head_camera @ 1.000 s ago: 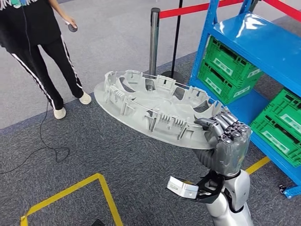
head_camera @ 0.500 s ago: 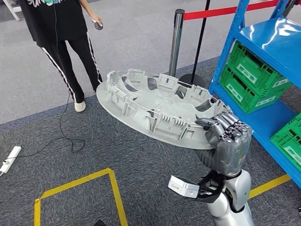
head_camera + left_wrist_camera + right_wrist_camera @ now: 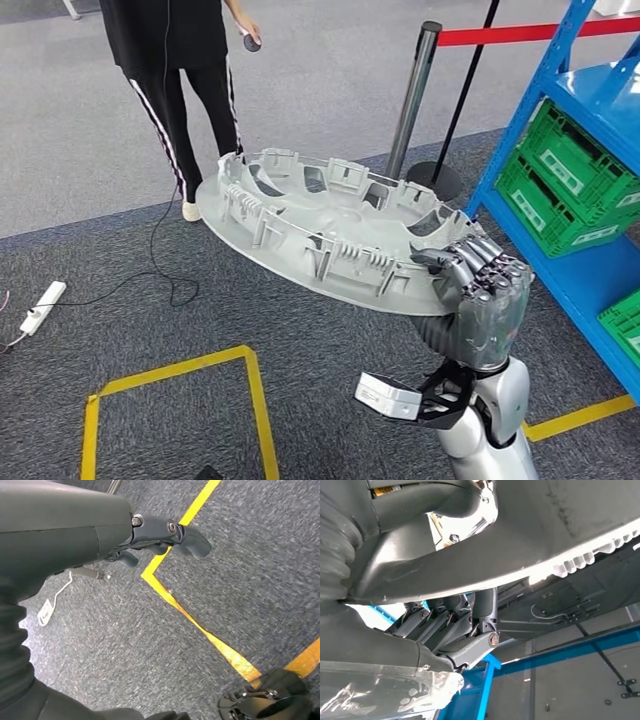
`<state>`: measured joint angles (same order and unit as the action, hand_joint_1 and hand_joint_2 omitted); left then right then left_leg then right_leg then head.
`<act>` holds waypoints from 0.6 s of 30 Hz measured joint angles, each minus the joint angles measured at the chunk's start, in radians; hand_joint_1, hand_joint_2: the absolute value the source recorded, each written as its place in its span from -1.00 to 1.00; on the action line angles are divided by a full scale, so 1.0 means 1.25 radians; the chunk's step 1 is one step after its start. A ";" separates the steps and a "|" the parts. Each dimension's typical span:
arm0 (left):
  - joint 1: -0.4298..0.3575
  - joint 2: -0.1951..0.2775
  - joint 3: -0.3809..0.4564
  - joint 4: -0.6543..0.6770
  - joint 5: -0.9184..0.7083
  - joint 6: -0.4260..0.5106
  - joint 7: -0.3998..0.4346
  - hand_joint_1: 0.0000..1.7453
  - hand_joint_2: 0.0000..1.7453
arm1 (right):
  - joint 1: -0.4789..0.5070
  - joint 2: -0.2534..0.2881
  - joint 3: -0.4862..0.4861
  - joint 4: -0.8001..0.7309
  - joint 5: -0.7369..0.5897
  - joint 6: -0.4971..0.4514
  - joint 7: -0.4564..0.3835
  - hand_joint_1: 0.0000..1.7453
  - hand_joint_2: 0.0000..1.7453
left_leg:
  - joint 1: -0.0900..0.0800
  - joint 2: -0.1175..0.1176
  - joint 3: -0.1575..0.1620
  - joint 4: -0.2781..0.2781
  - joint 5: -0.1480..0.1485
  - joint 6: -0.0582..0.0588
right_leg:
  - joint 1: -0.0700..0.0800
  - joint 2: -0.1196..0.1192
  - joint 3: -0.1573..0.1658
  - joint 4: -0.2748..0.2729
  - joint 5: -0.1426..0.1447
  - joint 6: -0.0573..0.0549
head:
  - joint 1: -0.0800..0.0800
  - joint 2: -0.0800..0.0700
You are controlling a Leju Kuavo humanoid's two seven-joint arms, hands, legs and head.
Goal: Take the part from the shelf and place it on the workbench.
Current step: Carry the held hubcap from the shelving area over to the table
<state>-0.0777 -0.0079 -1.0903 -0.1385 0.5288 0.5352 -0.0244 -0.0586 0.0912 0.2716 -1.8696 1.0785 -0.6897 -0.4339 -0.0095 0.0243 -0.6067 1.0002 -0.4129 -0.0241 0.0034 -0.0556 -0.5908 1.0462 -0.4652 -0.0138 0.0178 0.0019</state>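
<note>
The part (image 3: 332, 235) is a large round grey plastic cover with ribs and clips on its upper face. It hangs tilted above the carpet in the head view. My right hand (image 3: 479, 305) grips its near right rim, fingers curled over the edge. In the right wrist view the part's smooth underside (image 3: 546, 525) passes over the right hand's fingers (image 3: 463, 630), which wrap the rim. My left hand (image 3: 170, 535) hangs over the floor, holding nothing, its dark fingers stretched out.
A person (image 3: 173, 60) stands at the back left with a small controller (image 3: 251, 42). A stanchion post (image 3: 413, 95) with a red belt (image 3: 513, 35) stands behind the part. The blue shelf (image 3: 528, 130) with green crates (image 3: 570, 175) is at right. Yellow floor tape (image 3: 173, 368) and a power strip (image 3: 43, 307) lie at left.
The whole picture has slid rightward, so the camera has turned left, away from the shelf. The part stays in my right hand in the same grip.
</note>
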 joint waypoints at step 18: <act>0.001 0.003 0.000 0.000 0.014 -0.006 0.007 -1.00 1.00 | 0.003 -0.008 0.000 0.000 -0.001 0.000 -0.005 1.00 1.00 | -0.001 -0.001 -0.002 0.000 0.004 0.013 | -0.002 -0.001 0.003 -0.014 0.010 0.030 | -0.001 0.000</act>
<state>-0.0769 -0.0043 -1.0903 -0.1385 0.5465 0.5272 -0.0153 -0.0547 0.0814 0.2716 -1.8696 1.0773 -0.6897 -0.4405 -0.0105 0.0227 -0.6098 1.0001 -0.4084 -0.0077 0.0011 -0.0563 -0.5870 1.0285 -0.4521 0.0237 0.0172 0.0019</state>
